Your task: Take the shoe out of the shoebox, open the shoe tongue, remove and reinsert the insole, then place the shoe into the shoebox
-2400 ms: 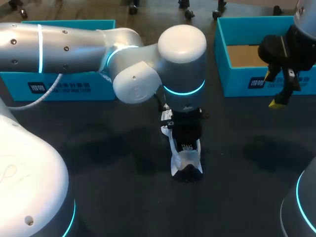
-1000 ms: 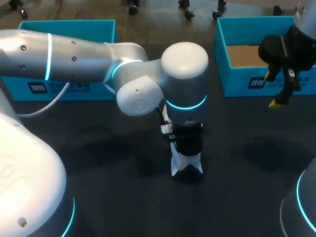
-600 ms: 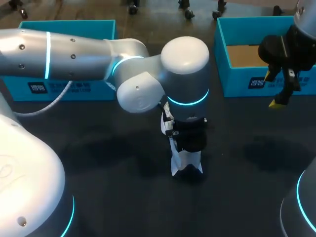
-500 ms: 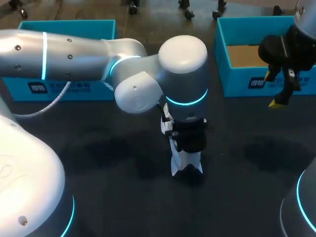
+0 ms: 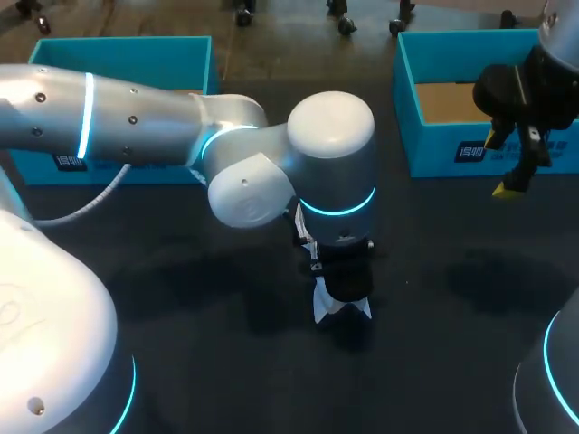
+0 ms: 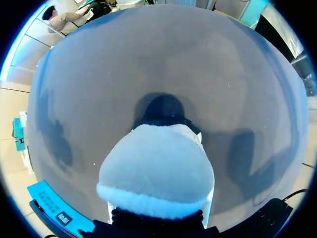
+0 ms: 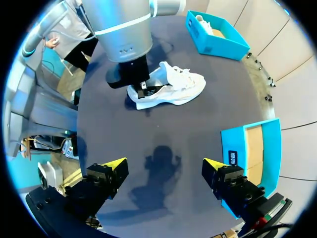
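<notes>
1. Shoe (image 5: pixel 326 306), white, stands on its sole out on the dark counter (image 5: pixel 208 380), about the middle, between the two teal boxes and well apart from both; it is in neither box.
2. From the left wrist view the shoe (image 6: pixel 156 173) fills the space right under the camera, a pale rounded shape edged by a fuzzy white rim.
3. Left arm (image 5: pixel 136 122) reaches in across the counter and turns straight down; its left hand (image 5: pixel 346 276) sits right on top of the shoe, at the heel and opening end as the right wrist view shows it (image 7: pixel 136 82); that hand is closed; whether on anything cannot be told from here.
4. Right hand (image 5: pixel 500 163) hangs in the air over the counter, just in front of the near wall of the shoebox (image 5: pixel 479 149); its yellow tips stand wide apart and it has hold of nothing.
5. That shoebox shows a bare cardboard floor; seen from the right wrist, it lies just beside the right hand (image 7: pixel 162 168), with the shoe (image 7: pixel 173 87) well ahead.
6. Beyond the shoe lies a second box (image 7: pixel 218 37), something white inside; what it is I cannot tell.
</notes>
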Tool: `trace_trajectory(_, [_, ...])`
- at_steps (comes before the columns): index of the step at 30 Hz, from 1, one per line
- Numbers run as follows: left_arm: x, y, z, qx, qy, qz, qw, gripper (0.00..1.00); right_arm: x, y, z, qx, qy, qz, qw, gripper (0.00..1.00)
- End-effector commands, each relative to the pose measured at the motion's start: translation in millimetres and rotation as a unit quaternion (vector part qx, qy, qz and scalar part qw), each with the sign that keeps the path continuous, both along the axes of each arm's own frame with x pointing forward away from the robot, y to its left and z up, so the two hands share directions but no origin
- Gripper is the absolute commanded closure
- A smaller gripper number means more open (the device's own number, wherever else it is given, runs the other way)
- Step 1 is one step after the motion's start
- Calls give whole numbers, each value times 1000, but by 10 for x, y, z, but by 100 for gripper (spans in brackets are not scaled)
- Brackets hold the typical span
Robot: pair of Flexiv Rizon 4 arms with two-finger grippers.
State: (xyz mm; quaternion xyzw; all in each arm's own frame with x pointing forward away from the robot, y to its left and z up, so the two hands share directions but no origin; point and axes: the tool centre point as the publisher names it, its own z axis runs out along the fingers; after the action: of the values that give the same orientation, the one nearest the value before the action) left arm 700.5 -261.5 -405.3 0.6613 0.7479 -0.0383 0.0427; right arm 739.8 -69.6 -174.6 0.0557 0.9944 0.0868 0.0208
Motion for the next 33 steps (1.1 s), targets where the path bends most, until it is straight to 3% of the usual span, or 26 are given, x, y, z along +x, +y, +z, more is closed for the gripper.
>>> trace_trajectory(1, [8,7,48,-3,-11,4,1000,100,15,12,-8,-2,1,0,1000,0])
trace_trajectory(11, [218,18,238,-15,-39,18,999,100,15,12,-8,-2,1,0,1000,0])
trace_trajectory(17, [313,-29,109,-14,-54,27,998,100,15,12,-8,-2,1,0,1000,0])
trace_trajectory(24, [284,-13,7,11,-77,17,997,100,15,12,-8,-2,1,0,1000,0])
trace_trajectory(33, [460,52,442,4,-128,30,991,100,15,12,-8,-2,1,0,1000,0])
